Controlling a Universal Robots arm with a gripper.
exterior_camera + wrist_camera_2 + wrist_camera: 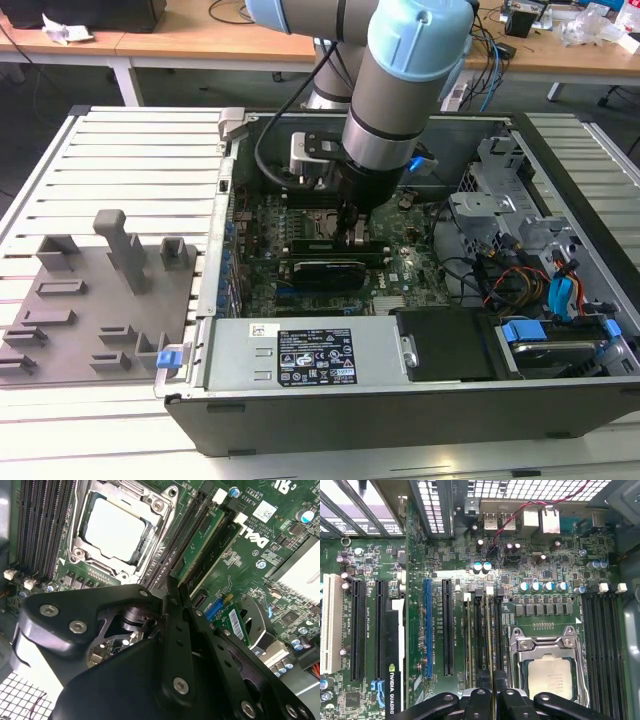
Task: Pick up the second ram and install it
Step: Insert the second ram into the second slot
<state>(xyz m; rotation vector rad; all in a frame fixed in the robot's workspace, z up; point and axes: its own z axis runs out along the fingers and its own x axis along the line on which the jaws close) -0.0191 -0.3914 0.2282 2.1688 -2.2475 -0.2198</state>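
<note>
You are looking down into an open computer case (400,400) lying on a slatted worktop (130,150). The robot arm (400,90) reaches into the middle of the case, and its tool (356,236) sits low over the green motherboard (400,270), right beside the processor socket (318,222).

In the first wrist view, the tool (494,696) has its two fingers (479,700) drawn close together, with only a thin gap between them. That gap lines up with the memory slots (481,630) running alongside the processor socket (547,670). The tool looks clenched on the second memory stick (493,645), a thin board seen edge-on, standing upright in or just above a slot. You cannot tell from these pictures whether it is fully seated.

In the second wrist view, the fingers (175,630) come down toward the same bank of slots. One green memory stick (202,542) already stands in a slot next to the processor socket (117,530), and the slots' white end clips (220,496) show at the far end.

To do this step well, I judge you should keep the stick upright and parallel to its slot, with both ends level. Press straight down, evenly, so neither end tips first. Watch that the stick stays clear of its installed neighbour, and that the end clips are free to close.
</note>
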